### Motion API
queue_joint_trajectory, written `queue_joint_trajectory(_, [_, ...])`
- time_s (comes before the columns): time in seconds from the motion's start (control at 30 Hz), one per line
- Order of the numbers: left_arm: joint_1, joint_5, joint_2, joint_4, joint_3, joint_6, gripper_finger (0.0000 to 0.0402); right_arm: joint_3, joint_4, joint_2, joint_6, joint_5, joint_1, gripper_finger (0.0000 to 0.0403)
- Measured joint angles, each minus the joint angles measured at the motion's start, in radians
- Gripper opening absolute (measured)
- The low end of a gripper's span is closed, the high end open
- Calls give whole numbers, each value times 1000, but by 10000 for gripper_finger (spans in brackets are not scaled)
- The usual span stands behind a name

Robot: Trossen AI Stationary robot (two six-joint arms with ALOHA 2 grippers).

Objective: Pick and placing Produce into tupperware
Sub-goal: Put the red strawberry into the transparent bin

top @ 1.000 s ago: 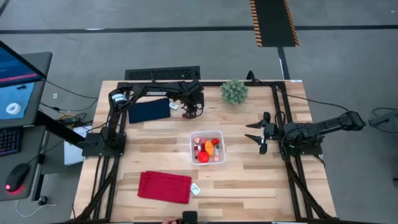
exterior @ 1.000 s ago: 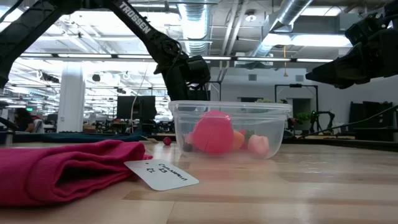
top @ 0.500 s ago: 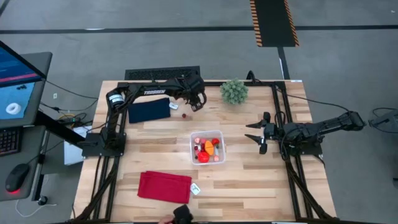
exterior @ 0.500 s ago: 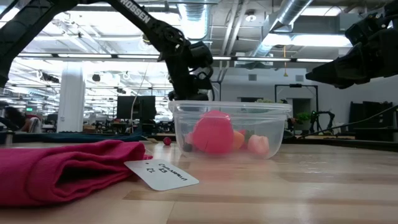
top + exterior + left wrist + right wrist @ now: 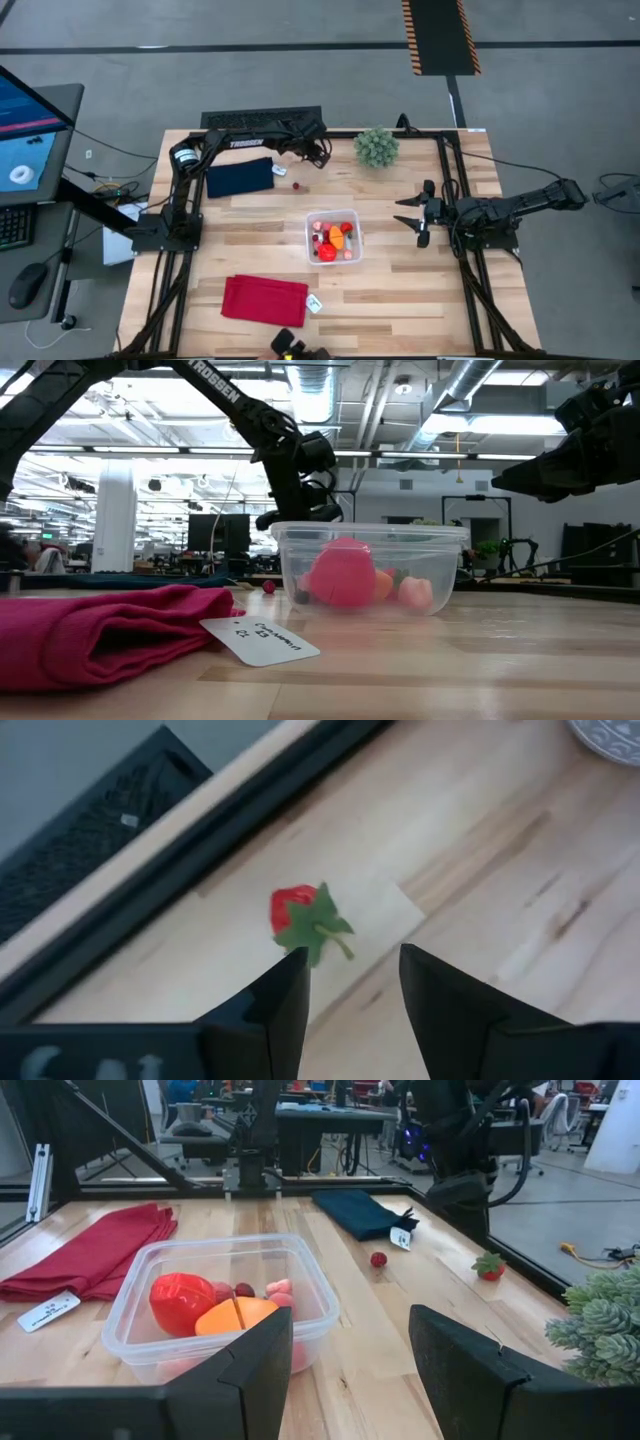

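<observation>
The tupperware (image 5: 333, 237) sits just right of the middle of the high view, on the light wooden table (image 5: 400, 280), and holds several pieces of produce (image 5: 335, 240): red ones, an orange one and pink ones. A small red piece (image 5: 297, 185) lies loose on the planks above and to the left of it, and a strawberry (image 5: 298, 912) with green leaves lies near the table's far edge, just ahead of the left gripper (image 5: 320, 152).

That gripper hangs over the upper middle of the high view with nothing between its fingers (image 5: 275, 1010), which stand a modest gap apart. The right gripper (image 5: 412, 213) waits at centre right, well clear of the container, fingers (image 5: 250, 1370) spread and empty.

A navy cloth (image 5: 240, 178) lies at upper left of the table, a red cloth (image 5: 264, 300) with a white tag (image 5: 314, 305) at lower left, and a green spiky plant ball (image 5: 377, 147) at the top. Grey floor surrounds the table; the low view shows an open hall with ceiling ducts behind.
</observation>
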Motion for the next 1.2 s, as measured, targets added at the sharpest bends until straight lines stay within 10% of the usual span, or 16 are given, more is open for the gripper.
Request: queue_joint_trajectory(1.2, [7, 68, 39, -7, -11, -160, 146, 0, 0, 0, 0, 0, 0, 224])
